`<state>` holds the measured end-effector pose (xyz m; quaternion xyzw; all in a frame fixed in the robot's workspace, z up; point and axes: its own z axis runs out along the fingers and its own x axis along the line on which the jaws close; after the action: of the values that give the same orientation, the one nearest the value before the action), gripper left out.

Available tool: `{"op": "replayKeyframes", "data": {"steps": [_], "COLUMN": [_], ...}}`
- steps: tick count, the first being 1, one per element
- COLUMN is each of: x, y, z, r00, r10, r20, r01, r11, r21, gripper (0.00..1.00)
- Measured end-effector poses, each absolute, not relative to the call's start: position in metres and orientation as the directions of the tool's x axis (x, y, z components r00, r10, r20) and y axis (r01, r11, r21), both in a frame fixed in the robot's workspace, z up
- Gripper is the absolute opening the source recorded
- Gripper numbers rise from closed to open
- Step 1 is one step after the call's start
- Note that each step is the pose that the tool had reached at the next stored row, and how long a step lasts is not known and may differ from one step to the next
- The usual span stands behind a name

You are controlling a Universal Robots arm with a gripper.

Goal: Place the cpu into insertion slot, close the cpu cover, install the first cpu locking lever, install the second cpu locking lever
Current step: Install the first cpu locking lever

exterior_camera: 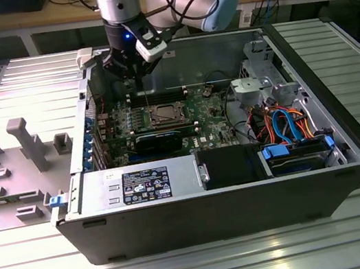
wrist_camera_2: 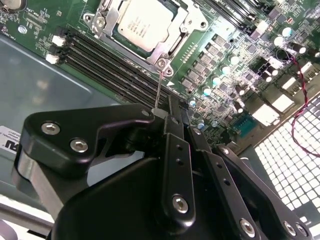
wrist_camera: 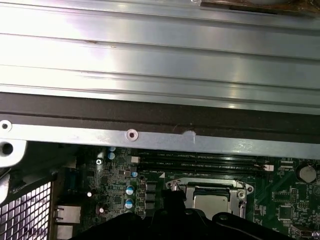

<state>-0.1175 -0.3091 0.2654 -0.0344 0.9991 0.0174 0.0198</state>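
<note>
Gripper (wrist_camera_2: 165, 111) pinching thin locking lever (wrist_camera_2: 157, 87), cpu (wrist_camera_2: 145, 25) edge cut off

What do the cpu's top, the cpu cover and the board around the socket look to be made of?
By look only: the cpu has a metal top, dull pale grey, matte with soft glare; the cpu cover is probably stamped sheet metal, silvery, with bright highlights along thin edges; the circuit board is green laminate, slightly glossy, with fine traces showing.
</note>
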Motion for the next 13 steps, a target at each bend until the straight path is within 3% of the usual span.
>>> {"op": "replayKeyframes", "data": {"steps": [13], "x": [-0.1150], "y": [-0.3090], "z": [0.2652], "r00": [-0.997], "r10": [-0.068], "r20": [-0.041], "r01": [-0.069], "r11": [0.997], "r21": [0.033], "gripper": [0.11]}}
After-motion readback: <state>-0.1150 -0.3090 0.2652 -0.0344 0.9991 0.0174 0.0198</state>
